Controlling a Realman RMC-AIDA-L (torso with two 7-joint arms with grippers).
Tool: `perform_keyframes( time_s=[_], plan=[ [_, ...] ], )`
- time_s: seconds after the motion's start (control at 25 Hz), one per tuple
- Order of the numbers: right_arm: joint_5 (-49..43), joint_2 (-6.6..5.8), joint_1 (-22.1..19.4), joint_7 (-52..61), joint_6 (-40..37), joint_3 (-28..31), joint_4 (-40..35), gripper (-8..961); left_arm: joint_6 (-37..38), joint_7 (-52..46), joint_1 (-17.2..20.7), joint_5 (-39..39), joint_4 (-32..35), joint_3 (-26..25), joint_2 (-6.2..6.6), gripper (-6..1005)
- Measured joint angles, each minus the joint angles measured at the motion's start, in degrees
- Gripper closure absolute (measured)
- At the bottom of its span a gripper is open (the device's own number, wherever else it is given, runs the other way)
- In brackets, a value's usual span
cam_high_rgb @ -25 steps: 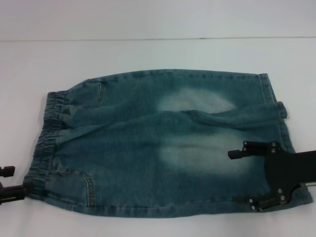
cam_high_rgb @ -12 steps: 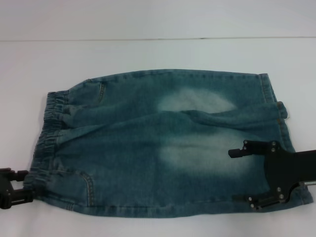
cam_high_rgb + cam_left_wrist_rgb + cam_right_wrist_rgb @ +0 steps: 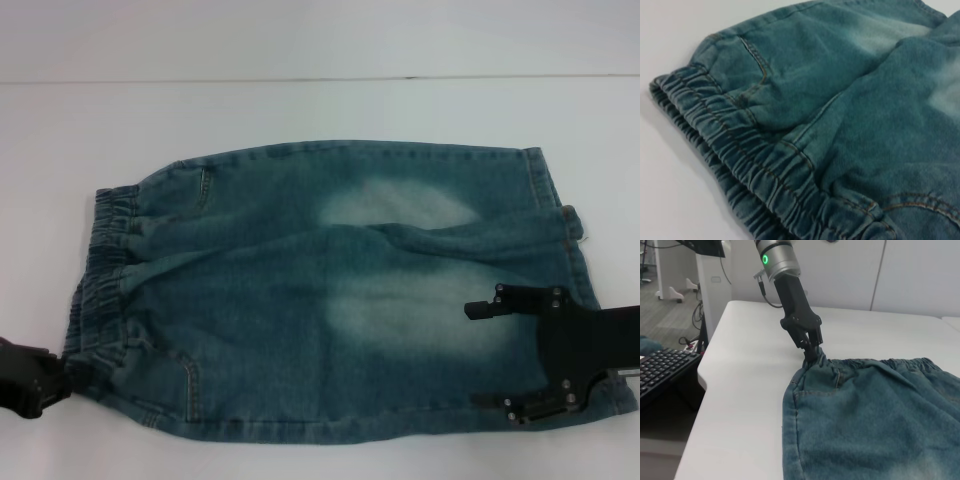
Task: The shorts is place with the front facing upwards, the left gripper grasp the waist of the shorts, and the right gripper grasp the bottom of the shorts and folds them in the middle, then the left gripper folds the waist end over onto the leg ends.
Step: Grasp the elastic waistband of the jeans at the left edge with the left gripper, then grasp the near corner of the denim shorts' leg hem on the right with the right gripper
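Note:
Blue denim shorts (image 3: pixel 330 290) lie flat on the white table, elastic waist (image 3: pixel 100 270) to the left and leg ends to the right. My left gripper (image 3: pixel 55 375) sits at the near corner of the waist. In the right wrist view this left gripper (image 3: pixel 811 354) is closing on the gathered waistband (image 3: pixel 875 363) at its corner. The left wrist view shows the waistband (image 3: pixel 740 165) and a pocket seam close up. My right gripper (image 3: pixel 480 357) is open, lying over the near leg end with its fingers spread, both over the cloth.
The white table (image 3: pixel 300 110) extends beyond the shorts on all sides. In the right wrist view its rounded edge (image 3: pixel 705 380) drops off by the waist end, with a black keyboard (image 3: pixel 662 370) on a lower desk beyond.
The left gripper has moved in and is closing on the near waist corner. That corner has bunched and shifted slightly right. The right gripper has stayed in place.

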Motion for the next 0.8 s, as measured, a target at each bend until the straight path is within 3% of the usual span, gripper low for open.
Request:
perform_keyframes(
  time_s=[0.4,0.6,0.8],
  plan=[
    [-0.24,-0.48,-0.79,2.09,-0.26,2.14,-0.97,20,-0.62,-2.44,-0.78,-0.19,-0.14,0.69,-0.01,939],
    [-4.54,-1.09,-1.20,11.88,-0.85,1.67,-8.15,20,-2.37,-2.66,-0.79,-0.41,0.02,0.25,-0.03,941],
    [-12.43,-1.47,0.28,21.70,-7.03,1.60,-18.10,21,-2.59,-2.41,-0.60,-0.44,0.07,0.34,0.02,941]
  ],
)
